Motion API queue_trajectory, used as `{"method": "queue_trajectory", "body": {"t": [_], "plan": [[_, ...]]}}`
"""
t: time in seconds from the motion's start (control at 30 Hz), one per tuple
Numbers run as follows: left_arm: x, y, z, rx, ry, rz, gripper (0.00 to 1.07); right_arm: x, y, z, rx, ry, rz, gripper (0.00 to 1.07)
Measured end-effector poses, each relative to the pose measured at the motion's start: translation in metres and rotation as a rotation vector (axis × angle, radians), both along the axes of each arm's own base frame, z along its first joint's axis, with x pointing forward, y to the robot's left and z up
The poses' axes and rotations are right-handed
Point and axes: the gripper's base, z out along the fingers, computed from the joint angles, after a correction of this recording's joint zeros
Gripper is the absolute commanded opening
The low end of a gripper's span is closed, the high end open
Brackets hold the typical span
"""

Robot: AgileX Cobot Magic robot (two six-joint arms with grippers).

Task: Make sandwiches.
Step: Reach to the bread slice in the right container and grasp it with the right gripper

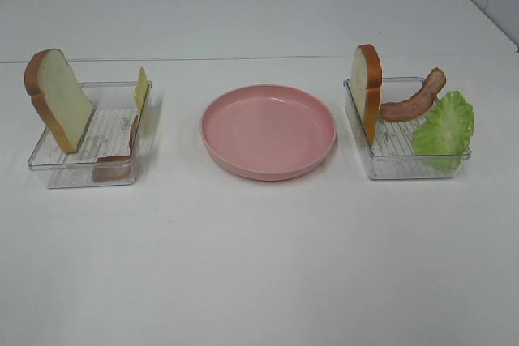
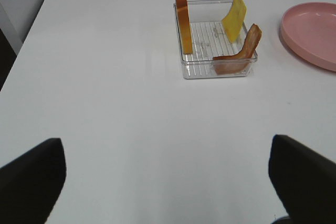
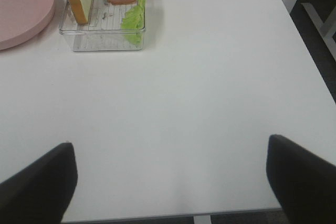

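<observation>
A pink plate [image 1: 268,130] sits mid-table. The left clear tray [image 1: 61,174] holds an upright bread slice [image 1: 58,100], a yellow cheese slice [image 1: 141,88] and a bacon strip [image 1: 113,166]; the left wrist view shows its bread [image 2: 182,12], cheese [image 2: 234,15] and bacon [image 2: 237,57]. The right clear tray [image 1: 389,168] holds a bread slice [image 1: 367,88], bacon [image 1: 414,97] and green lettuce [image 1: 444,127]; the right wrist view shows them too. My left gripper [image 2: 168,182] and right gripper [image 3: 170,182] are open and empty, well back from the trays. Neither shows in the high view.
The white table's right edge [image 3: 310,72] and near edge [image 3: 173,216] show in the right wrist view, with dark floor beyond. The table's left edge [image 2: 26,40] shows in the left wrist view. A seam [image 1: 243,59] crosses the table behind the trays.
</observation>
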Motion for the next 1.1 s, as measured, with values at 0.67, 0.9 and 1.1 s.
{"method": "queue_trajectory", "body": {"t": [0.67,0.9,1.1], "plan": [[0.000,0.000,0.000,0.000,0.000,0.000,0.98,0.001,0.000,0.010,0.001,-0.051,0.003,0.94],[0.000,0.000,0.000,0.000,0.000,0.000,0.98,0.038,0.003,0.036,-0.005,-0.081,0.016,0.94],[0.000,0.000,0.000,0.000,0.000,0.000,0.98,0.077,0.006,0.039,0.010,-0.059,0.033,0.94]]}}
